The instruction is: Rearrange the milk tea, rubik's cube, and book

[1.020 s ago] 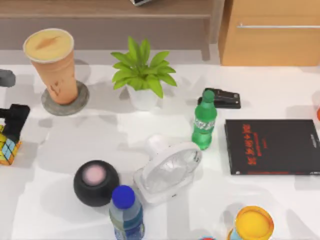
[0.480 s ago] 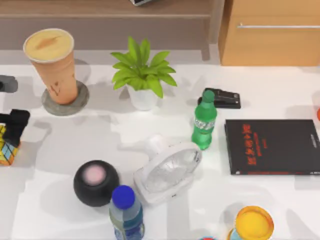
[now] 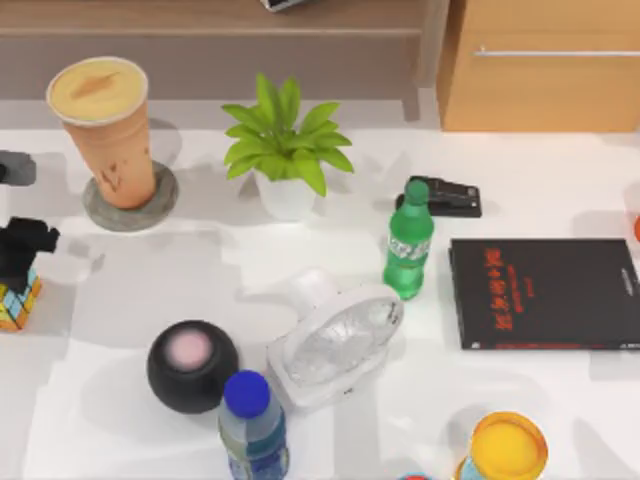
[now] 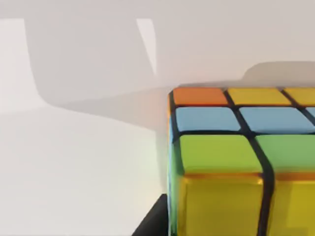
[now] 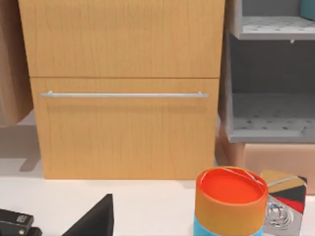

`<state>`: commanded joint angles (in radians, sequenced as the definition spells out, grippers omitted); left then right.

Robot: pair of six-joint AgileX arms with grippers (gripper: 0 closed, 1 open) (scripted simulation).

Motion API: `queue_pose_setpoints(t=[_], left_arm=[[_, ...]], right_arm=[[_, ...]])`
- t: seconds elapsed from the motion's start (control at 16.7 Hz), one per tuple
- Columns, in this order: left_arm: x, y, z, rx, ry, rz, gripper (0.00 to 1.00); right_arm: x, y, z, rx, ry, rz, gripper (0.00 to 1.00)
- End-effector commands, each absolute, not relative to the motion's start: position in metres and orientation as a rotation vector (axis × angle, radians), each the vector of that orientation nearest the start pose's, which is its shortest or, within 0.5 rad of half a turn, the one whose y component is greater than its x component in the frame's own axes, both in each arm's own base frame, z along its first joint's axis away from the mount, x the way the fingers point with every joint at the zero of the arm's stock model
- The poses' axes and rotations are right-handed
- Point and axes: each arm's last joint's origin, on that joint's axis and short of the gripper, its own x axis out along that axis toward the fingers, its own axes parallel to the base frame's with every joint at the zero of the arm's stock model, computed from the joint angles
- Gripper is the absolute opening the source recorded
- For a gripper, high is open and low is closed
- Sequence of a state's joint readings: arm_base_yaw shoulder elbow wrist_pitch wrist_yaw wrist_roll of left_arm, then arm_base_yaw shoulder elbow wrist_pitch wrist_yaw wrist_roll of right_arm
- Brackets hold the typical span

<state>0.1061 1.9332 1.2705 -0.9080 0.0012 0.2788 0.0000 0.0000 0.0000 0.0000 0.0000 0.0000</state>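
On the cluttered white table point(image 3: 560, 400), the cube point(image 3: 18, 300) is gripped at the left edge by the left gripper point(image 3: 22, 250), while the milk tea point(image 3: 105, 130) sits on a coaster point(image 3: 160, 200), so most work is judged left.

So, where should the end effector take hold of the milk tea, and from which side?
Grip the milk tea on its tapered orange wall, around mid-height, coming level from the table's left side. It stands upright on a grey coaster, and its wide creamy top leaves no hold from above. The plant stands to its right, so the left approach is probably freer.
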Motion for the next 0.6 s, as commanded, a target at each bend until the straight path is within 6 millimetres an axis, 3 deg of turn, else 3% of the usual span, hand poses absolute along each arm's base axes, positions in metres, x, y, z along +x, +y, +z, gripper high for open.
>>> queue_pose_setpoints(t=[0.12, 0.18, 0.6], left_arm=[[0.3472, 0.0395, 0.1441, 0.131, 1.567, -0.131, 0.02], [0.3472, 0.0395, 0.1441, 0.131, 1.567, -0.131, 0.00], [0.3472, 0.0395, 0.1441, 0.131, 1.567, -0.131, 0.00]], right_arm=[[0.1057, -0.0012, 0.1600, 0.000, 0.000, 0.000, 1.00], [0.1057, -0.0012, 0.1600, 0.000, 0.000, 0.000, 1.00], [0.1057, -0.0012, 0.1600, 0.000, 0.000, 0.000, 1.00]])
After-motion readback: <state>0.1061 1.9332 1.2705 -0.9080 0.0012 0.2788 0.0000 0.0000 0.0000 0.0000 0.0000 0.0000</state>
